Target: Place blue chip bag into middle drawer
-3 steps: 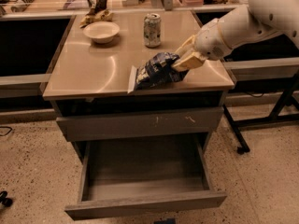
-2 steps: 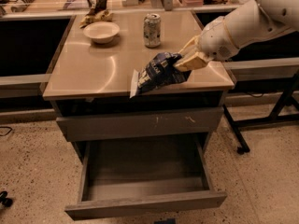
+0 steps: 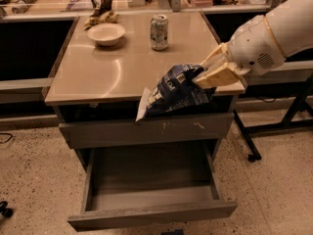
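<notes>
My gripper [image 3: 204, 75] is shut on the blue chip bag [image 3: 173, 91], a crinkly dark-blue foil bag with white print. It holds the bag in the air at the front edge of the tan tabletop [image 3: 98, 75], tilted down to the left, with its pale sealed edge hanging over the scratched grey drawer front [image 3: 142, 130]. The middle drawer [image 3: 149, 190] is pulled open below; it is wide, shallow, grey and holds nothing.
A white bowl [image 3: 106, 33] and a soda can [image 3: 159, 32] stand at the back of the tabletop. A brown-and-white bag [image 3: 100, 4] stands behind the bowl. A black table leg with a caster [image 3: 249, 141] stands to the right on the speckled floor.
My gripper has lifted the blue chip bag off the tabletop and carried it forward, past the table's front edge, toward the open drawer.
</notes>
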{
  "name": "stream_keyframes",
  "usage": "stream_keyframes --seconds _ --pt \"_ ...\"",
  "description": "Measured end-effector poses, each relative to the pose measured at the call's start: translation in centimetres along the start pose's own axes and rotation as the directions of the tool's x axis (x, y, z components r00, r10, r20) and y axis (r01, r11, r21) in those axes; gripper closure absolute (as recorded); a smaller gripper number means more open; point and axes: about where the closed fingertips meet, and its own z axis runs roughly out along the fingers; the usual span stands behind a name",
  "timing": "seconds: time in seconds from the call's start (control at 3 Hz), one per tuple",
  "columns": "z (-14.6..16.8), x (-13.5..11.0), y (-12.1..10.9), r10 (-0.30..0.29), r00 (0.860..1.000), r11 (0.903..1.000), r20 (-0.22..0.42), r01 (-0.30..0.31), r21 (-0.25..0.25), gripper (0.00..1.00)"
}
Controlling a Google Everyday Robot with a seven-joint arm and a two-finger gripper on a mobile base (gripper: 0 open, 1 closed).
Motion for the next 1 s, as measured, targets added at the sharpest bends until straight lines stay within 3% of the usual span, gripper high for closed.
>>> stream_keyframes --seconds 0.33,0.67,1.0 --pt "-2.3 -1.4 4.0 0.058 0.998 0.9978 -0.025 -0.059 -0.029 1.0" --pt "-0.9 -0.7 4.4 0.034 0.998 0.998 -0.06 -0.037 -0.051 1.0" --pt "1.7 2.2 5.6 -0.037 0.995 0.9986 -0.092 0.033 -0.042 1.0"
